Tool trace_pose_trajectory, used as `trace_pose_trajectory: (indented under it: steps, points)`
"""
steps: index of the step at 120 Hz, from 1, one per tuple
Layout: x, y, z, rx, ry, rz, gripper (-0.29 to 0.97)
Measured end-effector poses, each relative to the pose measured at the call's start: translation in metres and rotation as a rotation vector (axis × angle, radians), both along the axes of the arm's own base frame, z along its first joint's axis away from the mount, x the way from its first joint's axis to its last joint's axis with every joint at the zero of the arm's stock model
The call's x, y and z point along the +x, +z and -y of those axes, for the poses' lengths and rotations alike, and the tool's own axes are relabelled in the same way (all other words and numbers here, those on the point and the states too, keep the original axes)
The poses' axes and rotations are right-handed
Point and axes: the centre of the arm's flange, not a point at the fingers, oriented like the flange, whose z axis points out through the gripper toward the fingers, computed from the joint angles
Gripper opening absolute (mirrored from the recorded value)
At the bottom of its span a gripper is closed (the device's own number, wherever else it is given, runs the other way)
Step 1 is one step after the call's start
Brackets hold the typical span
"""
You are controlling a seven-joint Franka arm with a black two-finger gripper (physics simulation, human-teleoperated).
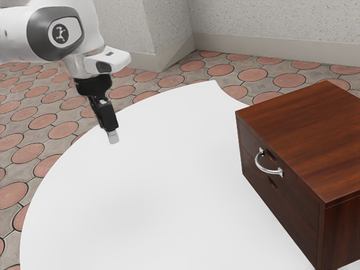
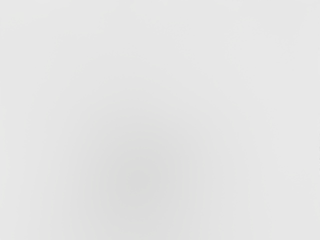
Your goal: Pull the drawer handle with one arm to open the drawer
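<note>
Wooden cabinet [image 1: 315, 129] at the tabletop's [image 1: 157, 214] edge on the exterior view's right, drawer [image 1: 289, 171] shut, handle [image 1: 260, 162] untouched; gripper [image 1: 113, 136] hovering well apart, empty, released-or-clenched state indeterminable; approach, grasp, pull outstanding.

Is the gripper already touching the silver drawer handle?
No, the gripper hangs above the white table, well apart from the handle on the wooden cabinet.

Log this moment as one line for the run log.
gripper: above table, well apart from cabinet | handle: untouched | drawer: looks shut | step: reach for handle not yet done
</note>
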Motion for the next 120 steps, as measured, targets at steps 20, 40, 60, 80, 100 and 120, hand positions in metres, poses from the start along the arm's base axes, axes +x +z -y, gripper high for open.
trace_pose_trajectory:
  steps: [20,40,60,80,100,120]
  points:
    - [0.001,0.004,0.000,0.000,-0.047,0.021,0.68]
    - [0.001,0.007,0.000,0.001,-0.086,0.035,0.68]
    - [-0.004,0.020,0.022,-0.003,-0.194,0.062,0.68]
    - [-0.036,0.051,0.065,0.059,-0.391,0.104,0.68]
    - [-0.058,0.055,0.098,0.101,-0.544,0.091,0.68]
    - [-0.060,0.036,0.121,-0.009,-0.762,0.060,0.68]
